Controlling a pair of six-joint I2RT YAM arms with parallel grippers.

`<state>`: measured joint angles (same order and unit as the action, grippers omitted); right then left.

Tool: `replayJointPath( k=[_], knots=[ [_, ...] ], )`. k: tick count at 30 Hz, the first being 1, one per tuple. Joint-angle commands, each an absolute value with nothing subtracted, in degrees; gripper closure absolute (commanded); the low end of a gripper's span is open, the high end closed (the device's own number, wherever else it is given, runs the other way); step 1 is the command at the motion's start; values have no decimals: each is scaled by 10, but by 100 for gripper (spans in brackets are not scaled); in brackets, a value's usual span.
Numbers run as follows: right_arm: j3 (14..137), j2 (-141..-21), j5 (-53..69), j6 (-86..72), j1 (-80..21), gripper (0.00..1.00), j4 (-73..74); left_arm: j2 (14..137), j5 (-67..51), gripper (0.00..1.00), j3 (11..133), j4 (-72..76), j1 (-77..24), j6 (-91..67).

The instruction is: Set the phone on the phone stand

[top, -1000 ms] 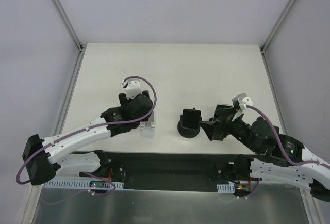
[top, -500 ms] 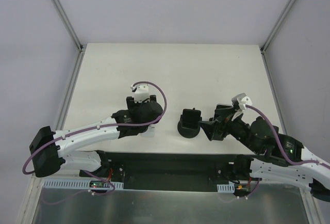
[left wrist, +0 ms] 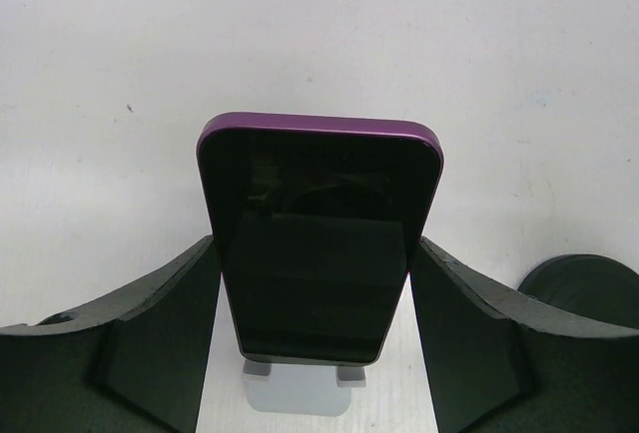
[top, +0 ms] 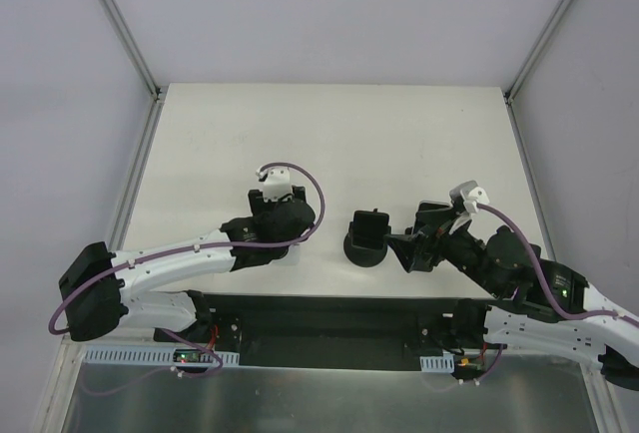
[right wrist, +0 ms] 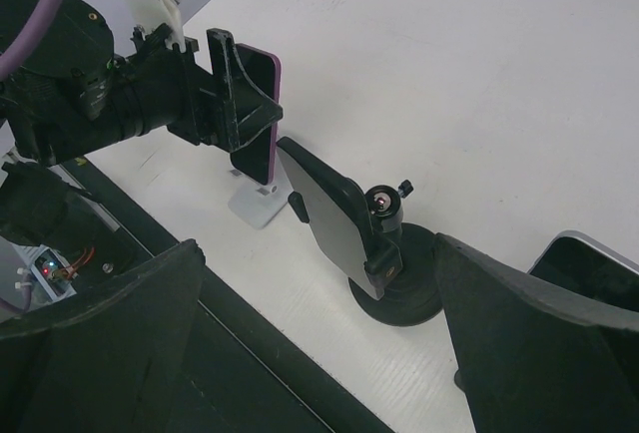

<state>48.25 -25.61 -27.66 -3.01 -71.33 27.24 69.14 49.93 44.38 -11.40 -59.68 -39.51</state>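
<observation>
The phone [left wrist: 319,243] stands upright, clamped by its edges in my left fingers [left wrist: 170,313], above a small white stand [left wrist: 298,389]. The phone stand [top: 366,241] sits on the desk [top: 399,134] right beneath the phone. My right fingers [right wrist: 539,323] gape wide, holding nothing.

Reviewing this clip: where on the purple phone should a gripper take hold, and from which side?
Grip the phone by its two long edges, near the middle, coming at its dark face, as the left gripper does. It stands upright, its narrow width fits between the fingers, and the bottom end is free for the white phone stand.
</observation>
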Motion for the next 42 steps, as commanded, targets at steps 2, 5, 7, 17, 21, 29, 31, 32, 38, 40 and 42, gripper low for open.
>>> replayJointPath(
  k=[2,5,7,17,21,29,31,32,38,40,42],
  knots=[
    [478,-250,-274,-37,-713,0,243,693,509,100,429,-78,-602,-387],
    [480,-254,-273,-37,-712,0,243,691,503,100,424,-79,-602,-388],
    [481,-254,-273,-36,-712,0,242,690,498,100,420,-78,-602,-390],
    [477,-258,-268,-38,-712,0,235,703,469,100,412,-80,-605,-403],
    [475,-257,-266,-38,-712,0,235,701,463,100,400,-80,-610,-398],
    [473,-257,-262,-37,-712,0,229,701,454,87,385,-79,-624,-396],
    [474,-256,-263,-37,-712,0,231,701,447,75,384,-81,-626,-390],
    [474,-256,-263,-37,-712,1,231,700,445,71,384,-81,-627,-388],
    [469,-250,-264,-40,-711,0,232,678,425,49,373,-80,-630,-396],
    [470,-252,-265,-40,-712,0,232,670,413,47,370,-81,-630,-394],
    [472,-256,-268,-44,-711,0,234,657,393,38,370,-83,-630,-391]
  ],
)
